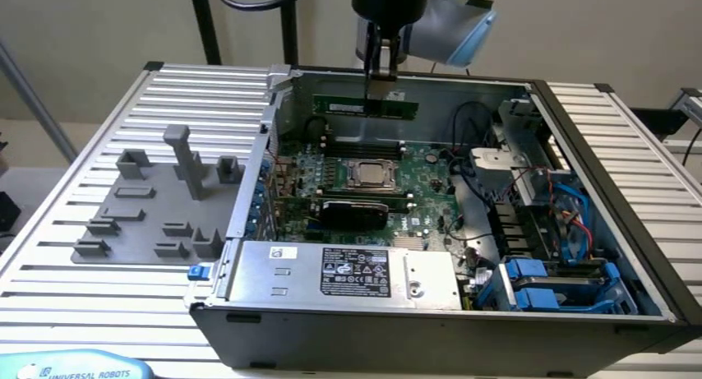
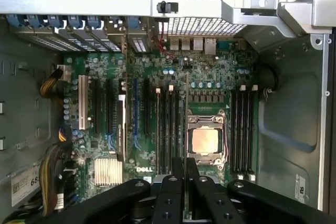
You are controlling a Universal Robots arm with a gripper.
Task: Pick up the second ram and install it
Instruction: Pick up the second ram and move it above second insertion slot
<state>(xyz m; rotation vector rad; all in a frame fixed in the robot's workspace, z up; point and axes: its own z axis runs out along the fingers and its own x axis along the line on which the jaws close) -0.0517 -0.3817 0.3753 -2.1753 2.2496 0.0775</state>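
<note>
The second ram (image 1: 366,107) is a narrow green stick that hangs lengthwise above the back of the open computer case (image 1: 614,231). My gripper (image 1: 380,81) is shut on its top edge near the middle. In the wrist view the stick (image 2: 186,108) appears edge-on as a thin line running out from between my black fingers (image 2: 173,182). It hovers over the motherboard (image 2: 142,108), between the CPU socket (image 2: 206,140) and a bank of black memory slots (image 2: 167,129). A second bank of slots (image 2: 244,129) lies on the socket's other side. The stick touches no slot.
A grey fixture plate (image 1: 164,206) with upright grey blocks lies on the slatted table at the exterior view's left. Inside the case are the silver power supply (image 1: 351,272), blue drive bays (image 1: 548,284), cables (image 1: 548,198) and a black graphics card (image 1: 353,208).
</note>
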